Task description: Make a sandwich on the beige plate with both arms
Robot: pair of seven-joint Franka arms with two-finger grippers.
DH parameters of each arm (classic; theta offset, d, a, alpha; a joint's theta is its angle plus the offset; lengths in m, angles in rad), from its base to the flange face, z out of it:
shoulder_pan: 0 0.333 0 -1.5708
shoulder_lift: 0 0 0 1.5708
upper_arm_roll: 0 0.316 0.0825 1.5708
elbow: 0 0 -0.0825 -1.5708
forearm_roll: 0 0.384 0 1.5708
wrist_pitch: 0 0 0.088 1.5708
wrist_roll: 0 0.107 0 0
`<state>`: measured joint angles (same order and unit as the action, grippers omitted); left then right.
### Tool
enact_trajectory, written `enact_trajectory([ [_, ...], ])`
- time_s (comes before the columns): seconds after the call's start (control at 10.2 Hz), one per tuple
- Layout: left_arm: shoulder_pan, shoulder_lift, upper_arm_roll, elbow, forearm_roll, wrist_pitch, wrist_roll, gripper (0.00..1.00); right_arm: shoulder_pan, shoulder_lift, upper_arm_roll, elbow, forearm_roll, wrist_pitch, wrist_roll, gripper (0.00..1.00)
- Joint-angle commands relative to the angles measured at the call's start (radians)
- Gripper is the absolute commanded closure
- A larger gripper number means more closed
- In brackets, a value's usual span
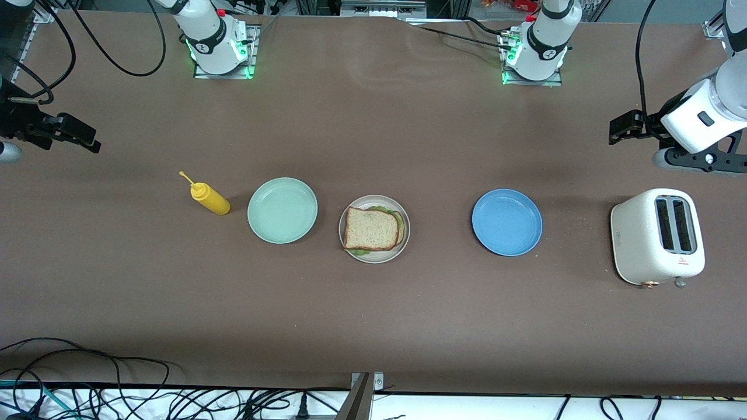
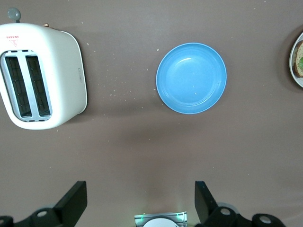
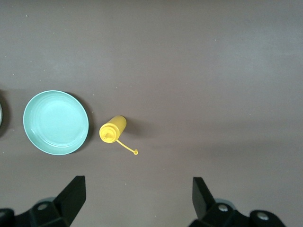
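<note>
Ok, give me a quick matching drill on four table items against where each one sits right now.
Things:
1. sandwich
2. toaster
3. mustard bottle
4. blue plate

Places:
A. at the left arm's end of the table
B. beside the mint green plate
C. on the beige plate
D. between the beige plate and the toaster

Pairs: 1-C, 2-A, 3-B, 4-D

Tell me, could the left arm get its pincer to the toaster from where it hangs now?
Probably yes: the left pincer hangs open above bare table by the toaster, with nothing between them.
</note>
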<state>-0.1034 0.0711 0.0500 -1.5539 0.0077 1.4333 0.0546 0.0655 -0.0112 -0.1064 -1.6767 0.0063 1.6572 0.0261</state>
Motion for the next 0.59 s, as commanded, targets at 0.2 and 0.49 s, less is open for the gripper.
enact_trajectory([
  [0.2, 0.008, 0.004, -0.007, 0.011, 0.029, 0.001, 0.008, 0.00, -0.004, 0.000, 0.005, 0.015, 0.000, -0.019, -0.014, 0.00],
  [0.49, 0.007, 0.006, -0.007, 0.012, 0.029, 0.001, 0.008, 0.00, -0.003, 0.000, 0.007, 0.015, 0.000, -0.019, -0.015, 0.00],
])
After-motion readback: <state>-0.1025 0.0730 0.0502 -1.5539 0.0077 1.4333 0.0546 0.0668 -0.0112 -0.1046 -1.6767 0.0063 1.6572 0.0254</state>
